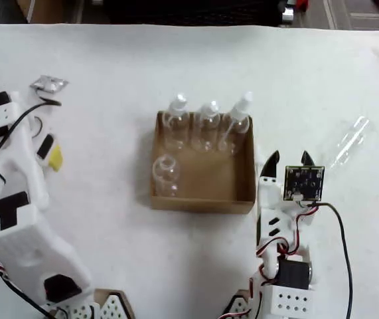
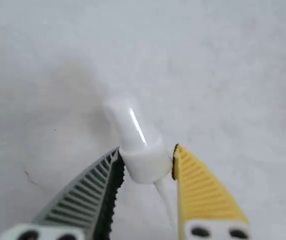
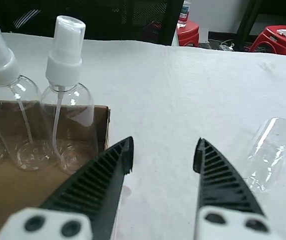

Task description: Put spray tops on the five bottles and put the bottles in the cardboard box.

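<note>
A cardboard box sits mid-table. Along its back wall stand three clear bottles with white spray tops. A fourth bottle stands at the box's front left corner, seemingly without a top. A fifth clear bottle lies on its side on the table right of the box, without a top. My left gripper is at the far left of the table, shut on a white spray top whose thin tube hangs between the fingers. My right gripper stands open just right of the box.
My left wrist camera shows at the back left, on the left arm. The table has a white cover. A brown cardboard piece shows at the near edge by the left arm's base.
</note>
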